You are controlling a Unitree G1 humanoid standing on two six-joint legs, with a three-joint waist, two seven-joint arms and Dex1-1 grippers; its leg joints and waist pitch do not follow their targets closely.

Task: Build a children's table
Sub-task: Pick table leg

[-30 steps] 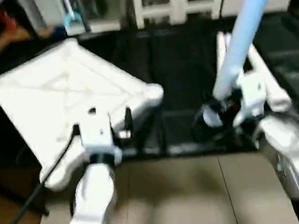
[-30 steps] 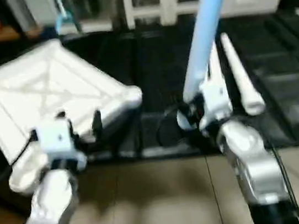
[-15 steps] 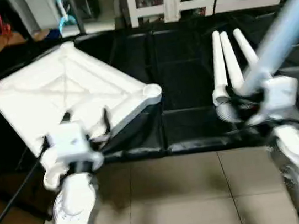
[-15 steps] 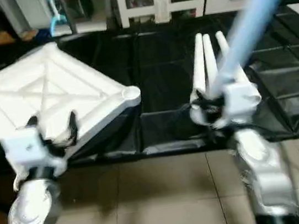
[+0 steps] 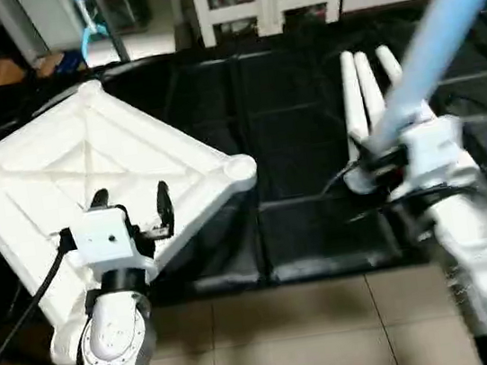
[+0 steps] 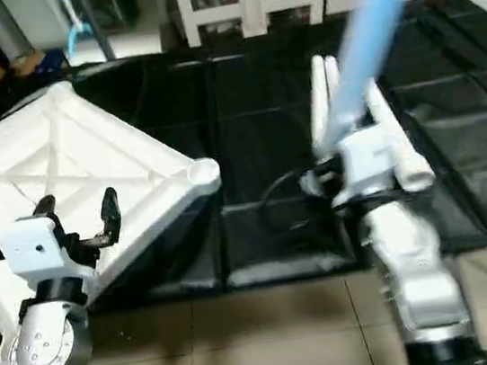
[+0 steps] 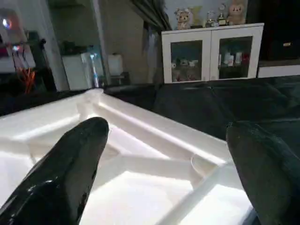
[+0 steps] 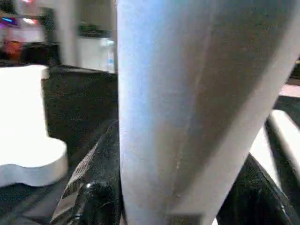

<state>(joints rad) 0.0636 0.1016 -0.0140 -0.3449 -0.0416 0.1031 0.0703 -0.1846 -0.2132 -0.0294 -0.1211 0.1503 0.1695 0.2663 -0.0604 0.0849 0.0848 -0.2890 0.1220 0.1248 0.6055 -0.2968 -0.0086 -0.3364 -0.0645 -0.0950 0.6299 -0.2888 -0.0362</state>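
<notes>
The right tool (image 5: 383, 155) is clamped on the thick end of one leg (image 5: 440, 32), which rises slantwise up and away from it, out past the top of the head views. In the right wrist view the tube (image 8: 187, 108) stands between the dark fingers. The left tool (image 5: 131, 212) hangs wide open with nothing in it, just over the near edge of the tabletop (image 5: 71, 184).

That tabletop is the landmark: it lies ribs-up on the black mat (image 5: 292, 139), its nearest round corner socket (image 5: 239, 166) pointing toward the right tool. The three spare legs (image 5: 368, 97) lie side by side on the mat, well apart from the tabletop and close by the right tool.

The leg looks hollow, light and stiff, but smooth and tapered, so it would likely slip or swing if held loosely; a grip near the thick end suits it. The tabletop looks rigid and light; its raised rim or a rib gives the open tool the best purchase for steadying it.
</notes>
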